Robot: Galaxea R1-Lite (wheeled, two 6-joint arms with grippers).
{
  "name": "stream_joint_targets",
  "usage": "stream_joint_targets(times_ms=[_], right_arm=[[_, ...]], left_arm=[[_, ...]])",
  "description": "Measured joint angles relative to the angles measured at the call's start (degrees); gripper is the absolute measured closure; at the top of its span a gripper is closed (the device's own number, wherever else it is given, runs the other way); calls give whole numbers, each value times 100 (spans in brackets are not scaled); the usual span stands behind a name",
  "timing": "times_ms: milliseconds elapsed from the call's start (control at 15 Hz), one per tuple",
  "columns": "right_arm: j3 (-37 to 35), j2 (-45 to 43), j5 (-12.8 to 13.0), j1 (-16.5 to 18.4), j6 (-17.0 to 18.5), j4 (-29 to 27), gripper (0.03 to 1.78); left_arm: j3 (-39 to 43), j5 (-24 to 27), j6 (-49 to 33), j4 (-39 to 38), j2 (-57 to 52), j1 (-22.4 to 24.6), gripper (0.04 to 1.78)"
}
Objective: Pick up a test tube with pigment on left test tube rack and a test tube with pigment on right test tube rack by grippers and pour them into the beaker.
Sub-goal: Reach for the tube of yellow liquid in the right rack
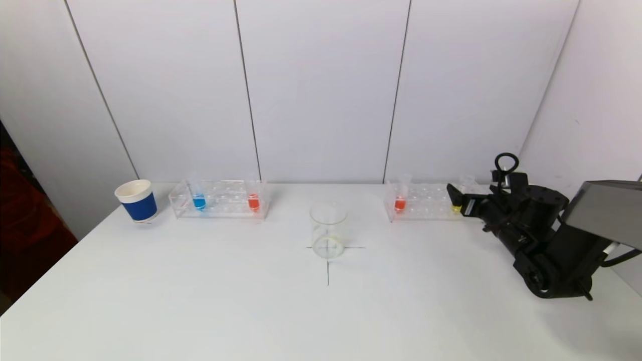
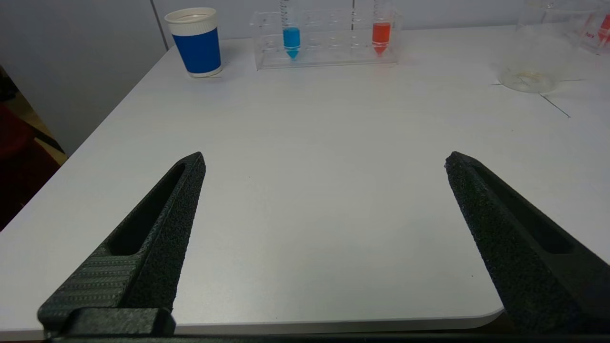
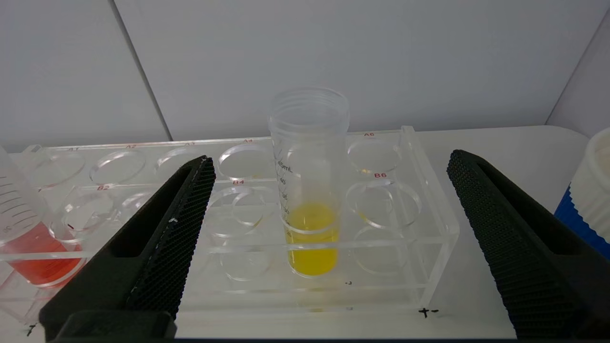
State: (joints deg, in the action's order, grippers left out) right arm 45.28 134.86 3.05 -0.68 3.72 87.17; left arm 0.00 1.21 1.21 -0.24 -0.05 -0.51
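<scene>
At right end of right test tube rack [image 1: 426, 203]: right gripper [image 3: 329, 164] spread wide, empty, jaws flanking yellow test tube [image 3: 310, 200] upright in its slot, not touching. Left gripper [image 2: 324, 159] wide, empty, high over near table [image 2: 305, 200] edge. Left test tube rack [image 1: 220, 199] holds blue tube [image 1: 198, 196] and red tube [image 1: 253, 197]. Beaker [image 1: 328, 229] centre

1. A lab bench setup: a plain white table [image 1: 200, 301] against white wall panels [image 1: 321, 90].
2. A glass beaker [image 1: 328, 229] stands on a drawn cross mark.
3. Clear racks [image 1: 220, 199] left and right of the beaker hold graduated tubes [image 3: 310, 181] of coloured liquid.
</scene>
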Motion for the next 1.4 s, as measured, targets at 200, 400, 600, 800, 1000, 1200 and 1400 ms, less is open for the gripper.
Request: stream_joint_targets(times_ms=[200, 400, 600, 800, 1000, 1200, 1400], right_arm=[[128, 83, 4, -2, -6, 0, 4], [235, 171, 11, -17, -15, -2, 4], [290, 232, 11, -39, -15, -2, 4], [325, 267, 11, -63, -15, 0, 4], [364, 299, 6, -77, -13, 0, 4], [417, 323, 11, -83, -20, 0, 4], [500, 356, 11, -88, -17, -2, 4]], left_arm=[[0, 0, 2, 0, 0, 0, 6], [0, -2, 2, 2, 0, -1, 6], [0, 0, 2, 2, 0, 2, 6], [0, 2, 2, 0, 0, -1, 6], [0, 2, 5, 2, 0, 0, 6], [0, 2, 2, 0, 0, 0, 6], [0, 0, 2, 0, 0, 2, 6]])
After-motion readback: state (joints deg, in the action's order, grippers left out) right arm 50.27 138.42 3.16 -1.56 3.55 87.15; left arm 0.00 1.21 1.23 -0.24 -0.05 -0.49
